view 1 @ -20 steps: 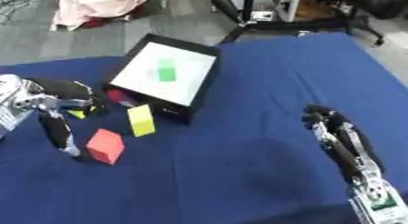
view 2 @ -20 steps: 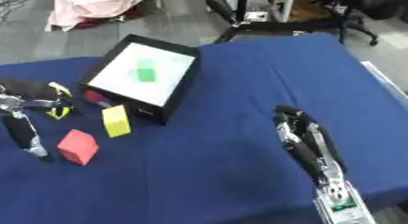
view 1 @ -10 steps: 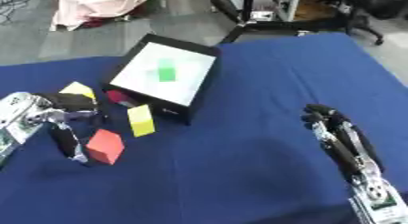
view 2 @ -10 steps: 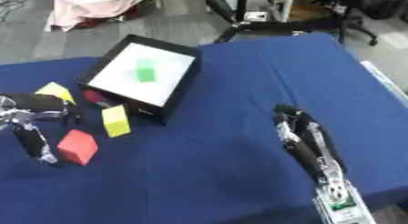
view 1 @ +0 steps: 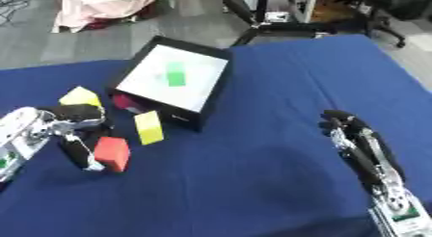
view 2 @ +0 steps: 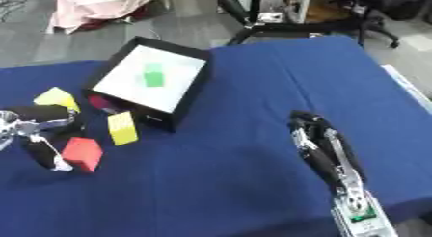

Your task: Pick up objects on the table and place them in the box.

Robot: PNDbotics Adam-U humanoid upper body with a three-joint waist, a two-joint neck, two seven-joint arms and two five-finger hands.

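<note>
In my left eye view, my left hand [view 1: 63, 130] has dropped beside the red foam cube [view 1: 111, 153], fingers spread around it without gripping; the yellow rectangular block [view 1: 148, 127] lies with its long axis toward the black white-floored box [view 1: 212, 97]. In my right eye view, my right hand [view 2: 322, 149] stays open, fingers curved, at lower right.

Both the left hand [view 1: 72, 130] and right hand [view 1: 358, 144] have black fingers on silver-white forearms bearing small green markings.

A broad stretch of bare counter [view 1: 270, 135] is lying open between the box [view 1: 173, 80] and the right robot hand [view 1: 358, 144], while the red block [view 1: 111, 153], yellow block [view 1: 148, 127] and yellow wedge [view 1: 80, 96] are crowding the left robot hand [view 1: 72, 130].
</note>
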